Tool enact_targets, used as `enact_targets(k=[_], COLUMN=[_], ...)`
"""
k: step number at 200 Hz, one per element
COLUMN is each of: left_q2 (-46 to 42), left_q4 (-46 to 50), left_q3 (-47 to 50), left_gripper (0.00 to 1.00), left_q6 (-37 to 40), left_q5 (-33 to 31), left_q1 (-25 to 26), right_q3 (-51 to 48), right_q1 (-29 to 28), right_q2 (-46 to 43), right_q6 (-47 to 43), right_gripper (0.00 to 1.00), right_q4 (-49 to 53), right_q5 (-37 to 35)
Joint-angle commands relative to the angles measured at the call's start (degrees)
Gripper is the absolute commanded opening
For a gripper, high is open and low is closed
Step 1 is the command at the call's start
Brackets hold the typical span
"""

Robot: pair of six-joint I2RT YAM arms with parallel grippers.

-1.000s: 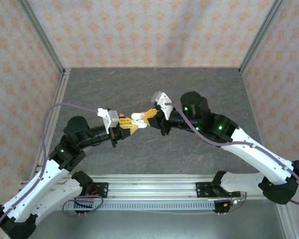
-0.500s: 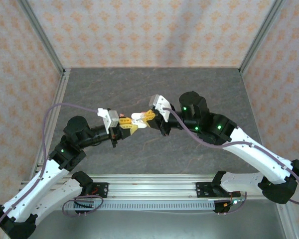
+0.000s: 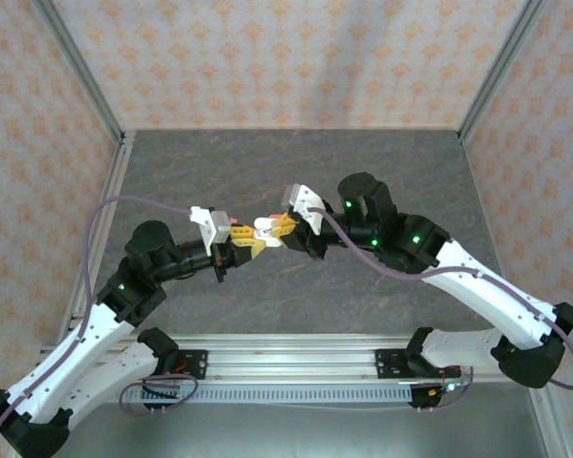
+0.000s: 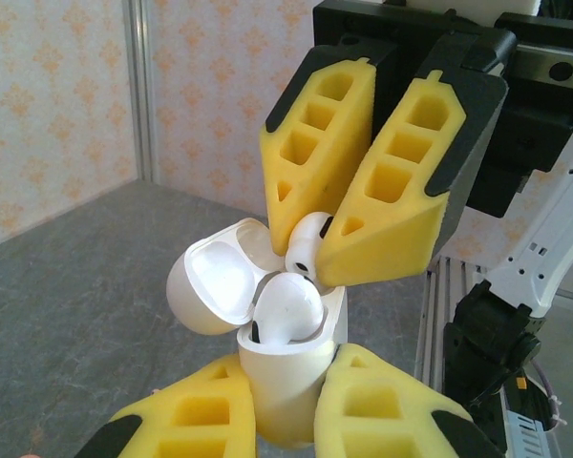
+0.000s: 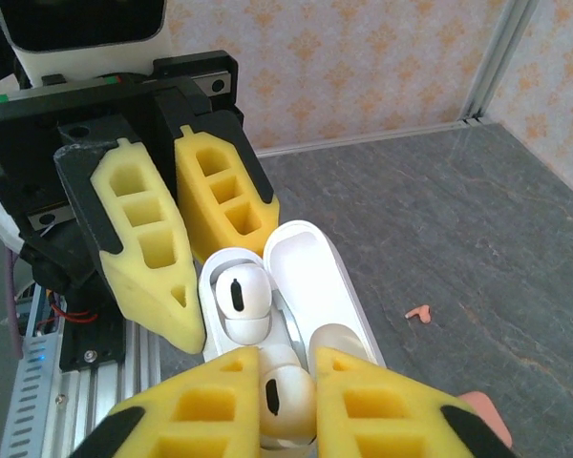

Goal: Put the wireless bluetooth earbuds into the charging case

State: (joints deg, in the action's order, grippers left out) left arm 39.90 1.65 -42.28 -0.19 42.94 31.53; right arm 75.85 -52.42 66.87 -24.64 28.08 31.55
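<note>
Earbuds and charging case, held between my two hands above the desk (image 5: 477,219). My left hand (image 4: 291,401) is closed on the lower body of the white charging case (image 4: 285,367), which stands roughly upright with its lid swung open to one side. The first earbud (image 5: 239,291), white, already sits in its socket, rounded head up. My right hand (image 5: 286,367) is pinched around the second earbud (image 5: 286,401), also white, and holds it just over the case mouth, beside the seated one. I cannot tell whether its stem has entered the empty socket, and it is not yet seated. I judge the white pair about half done. What is left is to line the stem up with the socket, press it down until the head lies level with its neighbour, let go, and then probably shut the lid. A coral earbud (image 5: 420,311) lies loose on the desk, well apart from the case, so I judge that more of the task remains beyond this pair.
</note>
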Motion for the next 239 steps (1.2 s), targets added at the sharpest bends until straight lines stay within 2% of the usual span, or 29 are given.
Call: enact_targets(k=[1,48,103,128,186,213,239], left_q2=[0.2,0.5,0.5,0.3,-1.2,-0.8,0.3], left_q4=[-4.2,-4.2,-3.9,-3.1,-3.2,-2.6,-1.7], left_q3=[-2.0,-1.8,-1.4,-1.2,-0.1,-1.5,-3.8], left_gripper=[0.0,0.0,0.0,0.0,0.0,0.0,0.0], left_q6=[-0.3,-0.3,-0.2,0.3,-0.1,-3.8,-7.0], left_q5=[-1.2,-1.2,-1.4,-1.6,-3.1,-4.1,-2.2], left_q1=[0.3,0.3,0.3,0.4,0.3,0.3,0.3], right_q3=[1.3,1.4,2.6,4.3,11.1,6.8,-4.4], right_q1=[-1.0,-1.0,-1.0,-1.0,0.1,2.9,3.4], right_q2=[0.6,0.6,0.7,0.6,0.6,-1.3,-6.1], right_q6=[0.2,0.4,1.9,4.7,16.0,24.7,30.3], right_gripper=[0.2,0.32,0.4,0.42,0.56,0.62,0.65], right_q4=[2.8,3.3,3.6,3.1,6.8,2.6,-9.9], right_q5=[5.6,4.2,3.7,1.7,-4.2,-0.5,2.2])
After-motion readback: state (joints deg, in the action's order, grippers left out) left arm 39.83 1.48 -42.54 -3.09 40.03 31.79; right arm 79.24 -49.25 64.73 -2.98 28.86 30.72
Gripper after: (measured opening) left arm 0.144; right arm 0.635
